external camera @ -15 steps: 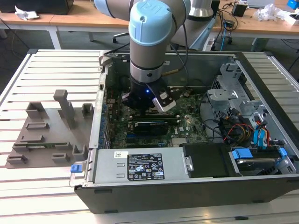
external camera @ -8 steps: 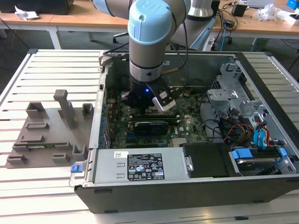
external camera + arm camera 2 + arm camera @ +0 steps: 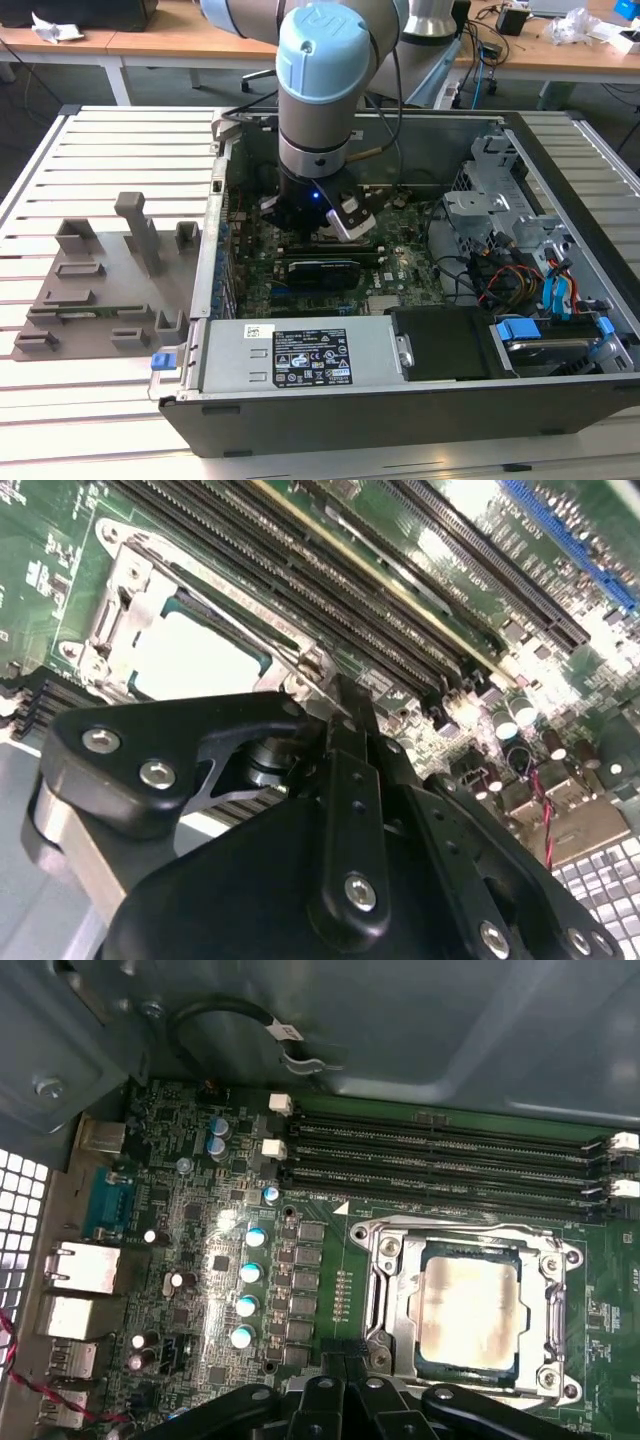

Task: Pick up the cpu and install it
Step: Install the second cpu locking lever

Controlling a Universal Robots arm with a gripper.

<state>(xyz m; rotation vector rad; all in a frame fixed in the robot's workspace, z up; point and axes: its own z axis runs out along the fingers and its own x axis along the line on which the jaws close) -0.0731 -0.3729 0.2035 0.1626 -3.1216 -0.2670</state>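
A robot arm (image 3: 325, 90) with pale blue joints is reaching down into an open computer case (image 3: 420, 400) that is lying on a slatted white table (image 3: 110, 140). Its gripper (image 3: 340, 705) is hanging low over the green motherboard (image 3: 200, 1290), just beside the processor socket.

The cpu (image 3: 468, 1305) is sitting flat inside the metal socket frame (image 3: 385, 1305). In both wrist views its silvery-white top (image 3: 185, 660) is showing, with a dull, smeared patch across the middle. The frame is surrounding it on all sides. The gripper is not touching the cpu; in the second wrist view its tip is ending just past one edge of the frame.

The black jaws are appearing pressed together, with their tips meeting in a narrow point and nothing pinched between them.

Long black memory slots (image 3: 440, 1160) are running in parallel rows next to the socket. A row of small blue-topped capacitors (image 3: 248, 1275) is standing on the socket's other side.

In the exterior view, a grey plastic fixture (image 3: 100, 280) is resting on the table at the exterior view's left of the case. A labelled power supply (image 3: 300, 350) is lying along the case's near wall.
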